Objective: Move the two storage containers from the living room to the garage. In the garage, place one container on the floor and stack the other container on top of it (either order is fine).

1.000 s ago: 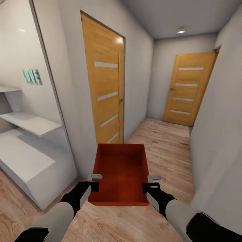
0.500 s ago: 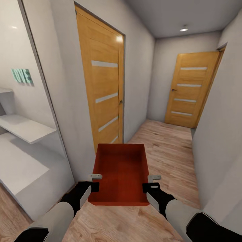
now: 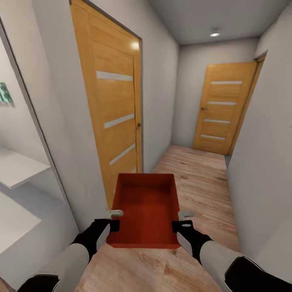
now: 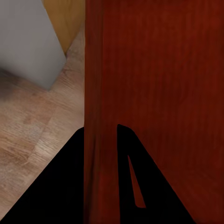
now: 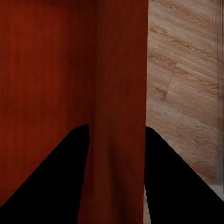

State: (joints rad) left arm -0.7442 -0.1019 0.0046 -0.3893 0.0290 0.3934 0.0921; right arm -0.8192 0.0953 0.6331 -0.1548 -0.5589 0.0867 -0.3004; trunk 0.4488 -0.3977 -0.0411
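**Carrying the Container Down the Corridor**

The storage container (image 3: 147, 209) is held level in front of the robot, above the wood-plank floor (image 3: 194, 174). The left gripper (image 3: 114, 219) is clamped on its left wall, and the right gripper (image 3: 181, 219) on its right wall; each wrist view shows a wall seated between the fingers. Both grips should stay firm and at equal height, so the bin does not tilt. The base should steer centrally between the near door (image 3: 109, 117) and the right wall, toward the far door (image 3: 223, 109).
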